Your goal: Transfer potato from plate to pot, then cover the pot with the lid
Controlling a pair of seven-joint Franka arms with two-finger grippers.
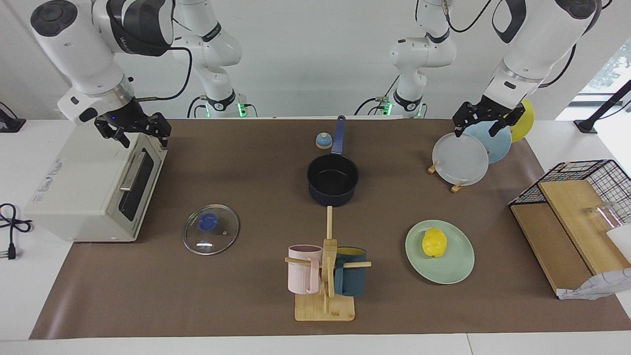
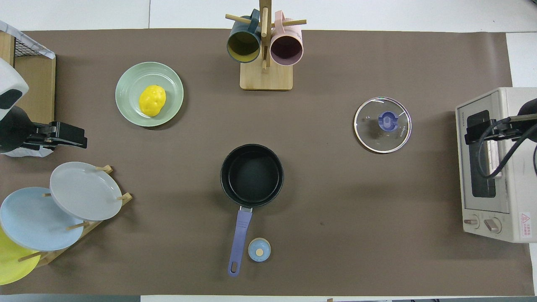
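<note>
The yellow potato [image 1: 434,242] [image 2: 152,100] lies on the mint-green plate [image 1: 458,266] [image 2: 130,79] toward the left arm's end of the table. The navy pot [image 1: 333,197] [image 2: 251,175] stands empty mid-table, its handle pointing toward the robots. The glass lid [image 1: 211,230] [image 2: 382,124] lies flat on the mat toward the right arm's end. My left gripper [image 1: 477,129] [image 2: 69,138] is open and empty, up over the plate rack. My right gripper [image 1: 143,135] [image 2: 472,132] is open and empty over the toaster oven.
A toaster oven [image 1: 93,182] stands at the right arm's end. A rack with grey, blue and yellow plates [image 1: 461,158] stands at the left arm's end, beside a wire basket with wooden boards [image 1: 577,217]. A mug tree [image 1: 325,276] and a small bell [image 1: 323,141] flank the pot.
</note>
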